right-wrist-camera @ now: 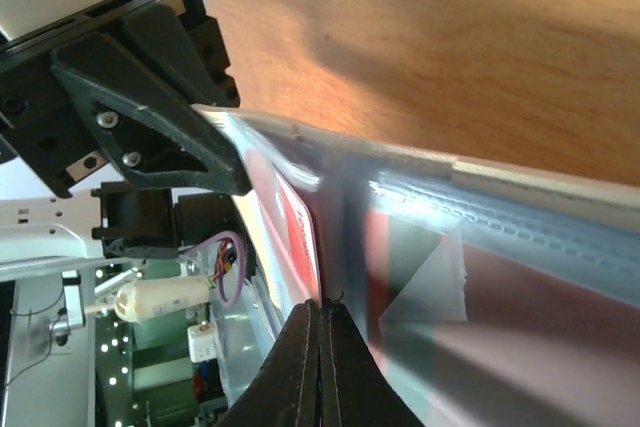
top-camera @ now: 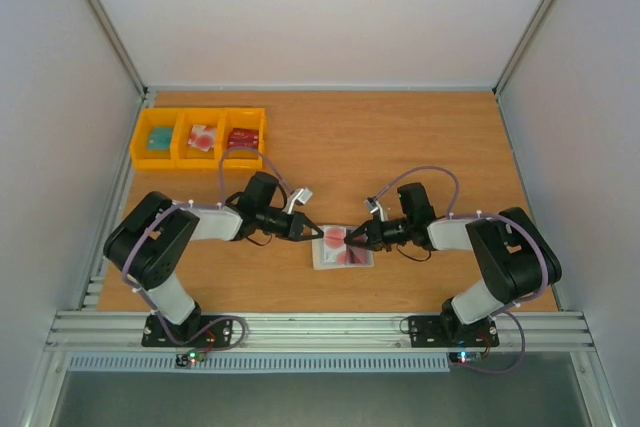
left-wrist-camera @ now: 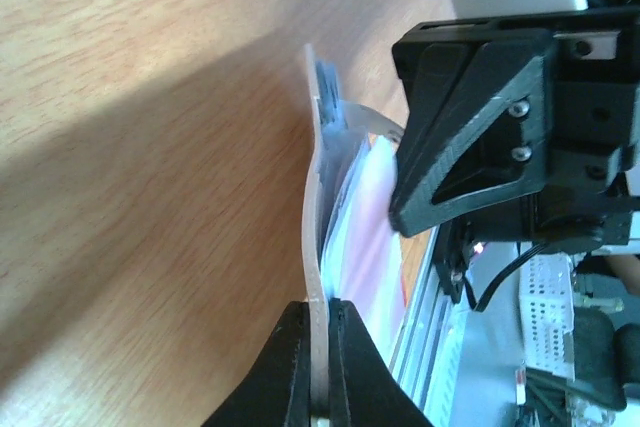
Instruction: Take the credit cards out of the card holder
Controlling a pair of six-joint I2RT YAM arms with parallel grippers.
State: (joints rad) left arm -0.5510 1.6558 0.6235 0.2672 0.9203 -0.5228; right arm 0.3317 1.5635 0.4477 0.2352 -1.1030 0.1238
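Here we find the cream, blue-grey-lined folding card holder (top-camera: 322,259) held open above the wooden table (top-camera: 420,137), whitish-pink, red-marked plastic credit cards (top-camera: 348,255) in its pockets. The left gripper (left-wrist-camera: 320,317) pinches its cream edge; the right gripper (right-wrist-camera: 320,312), pressed together, meets a clear pocket.

Wooden table (top-camera: 440,147) in view, warm orange-brown grain, boxed in by pale walls (top-camera: 300,17) on three sides. Up at ten o'clock, tucked into the far corner, three yellow bins (top-camera: 200,137) sit side by side in a row. Just off centre toward six o'clock the card holder (top-camera: 340,255) is held open, well apart from those bins.
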